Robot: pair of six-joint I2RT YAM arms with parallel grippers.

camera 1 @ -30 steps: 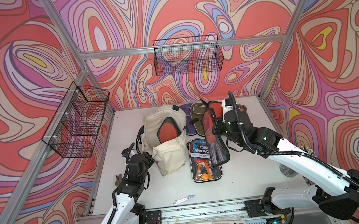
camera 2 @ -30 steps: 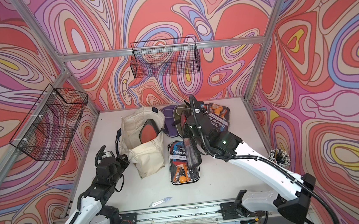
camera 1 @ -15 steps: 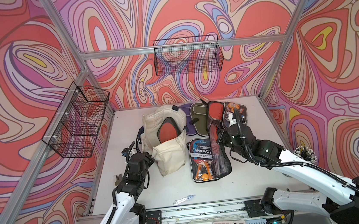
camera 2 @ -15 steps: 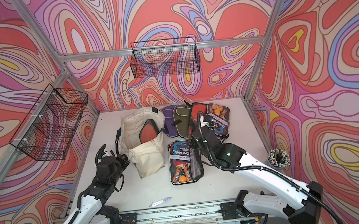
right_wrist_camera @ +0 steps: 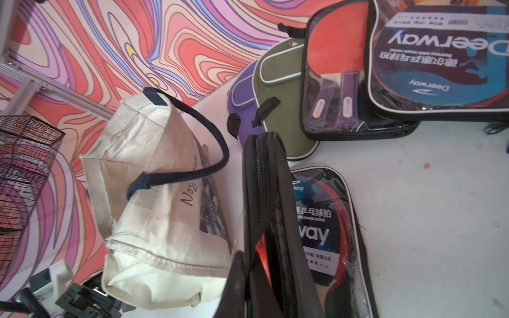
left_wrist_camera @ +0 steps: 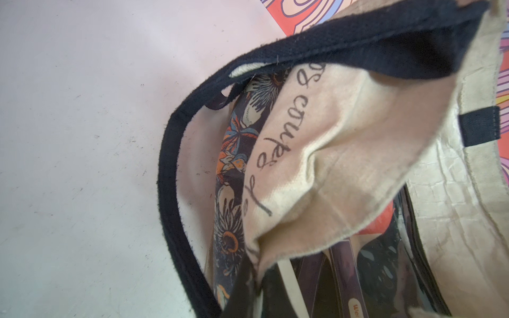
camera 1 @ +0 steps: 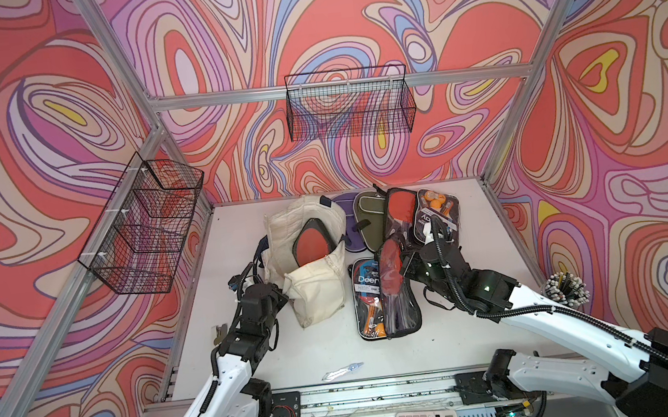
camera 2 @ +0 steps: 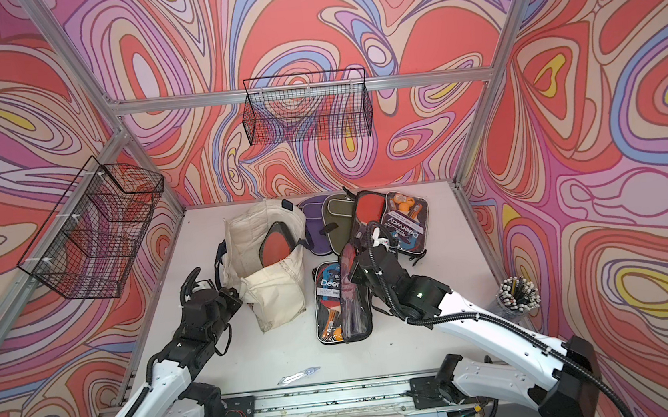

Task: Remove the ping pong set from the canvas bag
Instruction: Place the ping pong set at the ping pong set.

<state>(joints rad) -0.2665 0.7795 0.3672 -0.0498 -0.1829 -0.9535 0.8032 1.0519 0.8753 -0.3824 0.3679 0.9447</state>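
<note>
A cream canvas bag [camera 1: 297,230] slumps on a white table [camera 1: 262,350]; everything here is placed from that bag. Just off the bag's right flank, the right gripper [camera 1: 405,267] is clamped on one end of a ping pong set [camera 1: 398,307] — a clear zip case with black piping and a red paddle inside, already outside the bag. The case stands tilted on its long edge. Its long axis runs alongside the bag's right flank, from level with the bag's mouth to past its front corner. Its lower edge rests on a flat set [camera 1: 367,285] that lies label-up between it and the bag. The held case therefore hangs directly from that gripper, with its free end pointing away from it, so what comes next is probably just lowering it and letting go. The right arm comes in low from well to the right of the bag, elbow bent, with the wrist aimed toward the bag. At the bag's front-left corner the left gripper [camera 1: 282,294] is closed too and seems to be pinching the bag's hem. Its fingers show at the bottom of its wrist view, which looks straight into the bag. In the bag's mouth another red-paddle case, the bagged set [camera 1: 313,247], peeks out — it is nearer the left gripper than the right.
</note>
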